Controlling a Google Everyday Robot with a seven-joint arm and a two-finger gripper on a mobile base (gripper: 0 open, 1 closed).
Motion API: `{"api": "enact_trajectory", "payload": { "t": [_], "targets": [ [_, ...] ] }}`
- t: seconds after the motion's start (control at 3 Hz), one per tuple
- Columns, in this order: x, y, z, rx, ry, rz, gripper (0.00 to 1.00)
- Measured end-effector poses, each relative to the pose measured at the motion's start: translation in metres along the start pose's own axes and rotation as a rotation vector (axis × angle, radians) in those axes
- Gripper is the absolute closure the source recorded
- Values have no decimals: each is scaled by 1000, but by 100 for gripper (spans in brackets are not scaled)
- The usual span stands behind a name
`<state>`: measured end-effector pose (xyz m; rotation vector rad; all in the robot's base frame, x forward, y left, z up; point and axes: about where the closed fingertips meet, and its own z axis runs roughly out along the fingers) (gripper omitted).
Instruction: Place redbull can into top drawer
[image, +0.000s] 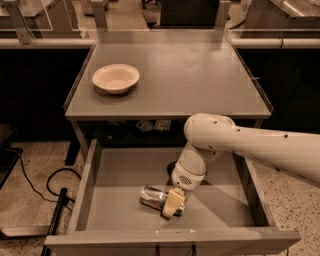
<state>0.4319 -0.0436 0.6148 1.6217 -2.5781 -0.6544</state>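
Observation:
The redbull can (152, 196) is a small silver can lying on its side on the flat bottom of the open top drawer (120, 177), near the drawer's front middle. My gripper (172, 204) reaches down into the drawer from the white arm (250, 145) that comes in from the right. Its cream-coloured fingertips (173, 201) are against the right end of the can, with the jaws opening at that end. The can rests on the drawer floor.
A round cream bowl (115, 78) sits on the grey table top (190, 70) above the drawer, at the left. The drawer's side walls (86, 185) bound the can left and right. A black cable (47, 187) lies on the speckled floor at the left.

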Motion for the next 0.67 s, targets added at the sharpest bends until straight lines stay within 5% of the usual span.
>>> {"api": "enact_trajectory", "payload": {
  "t": [0.33,0.67],
  "targets": [
    [0,0,0,0,0,0,0],
    [0,0,0,0,0,0,0]
  ]
}}
